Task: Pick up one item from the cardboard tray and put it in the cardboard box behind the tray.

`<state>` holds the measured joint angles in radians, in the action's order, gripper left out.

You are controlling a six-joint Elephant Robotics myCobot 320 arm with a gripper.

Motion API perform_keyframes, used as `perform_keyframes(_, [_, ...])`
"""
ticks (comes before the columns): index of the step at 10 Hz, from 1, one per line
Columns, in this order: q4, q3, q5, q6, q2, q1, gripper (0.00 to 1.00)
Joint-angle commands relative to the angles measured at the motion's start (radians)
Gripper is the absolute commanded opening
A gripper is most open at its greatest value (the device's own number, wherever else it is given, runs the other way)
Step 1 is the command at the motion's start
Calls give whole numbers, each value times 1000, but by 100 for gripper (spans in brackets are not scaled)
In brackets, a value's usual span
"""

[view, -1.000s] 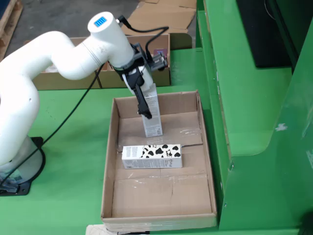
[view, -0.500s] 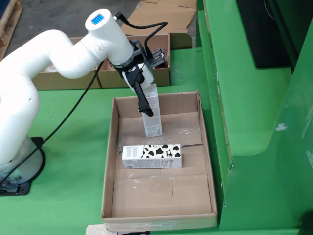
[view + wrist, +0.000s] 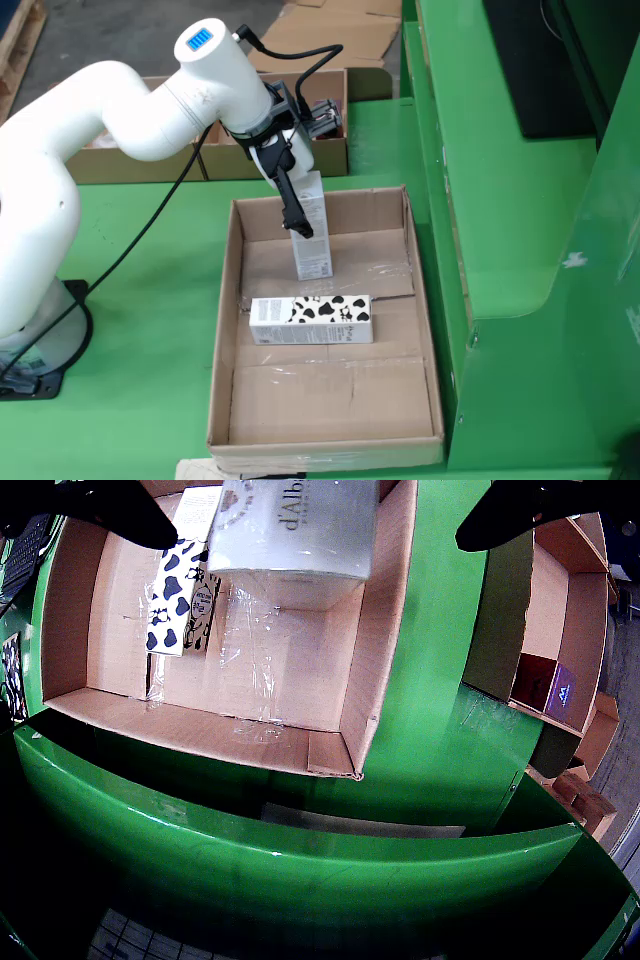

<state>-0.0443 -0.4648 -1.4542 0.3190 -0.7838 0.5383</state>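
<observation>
In the view that rides on my claw, my two dark fingertips frame the top corners, and between them sits the pale grey carton, print reading "d'Alb" on its face. My claw is open around this carton. In the fixed view the carton is upright, its top between my black fingers, its lower end low in the cardboard tray; whether it touches the floor I cannot tell.

Below, the cow-spotted carton lies flat on the tray floor, just beside the one between my fingers. The fixed view shows it lying crosswise near the tray's middle, towards the left wall, apart from my claw.

Clear tape strips cross the tray floor. The tray rests on the green table.

Behind the tray, the cardboard box stands, largely hidden by my white arm. Flattened cardboard lies farther back.
</observation>
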Motion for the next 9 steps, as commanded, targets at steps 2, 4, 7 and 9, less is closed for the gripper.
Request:
perform_keyframes(2, [-11,29,7,-2,26,-1,100])
perform_keyframes(4, [-11,29,7,-2,26,-1,100])
perform_keyframes(7, [-11,29,7,-2,26,-1,100])
perform_keyframes(9, [-11,29,7,-2,26,-1,80])
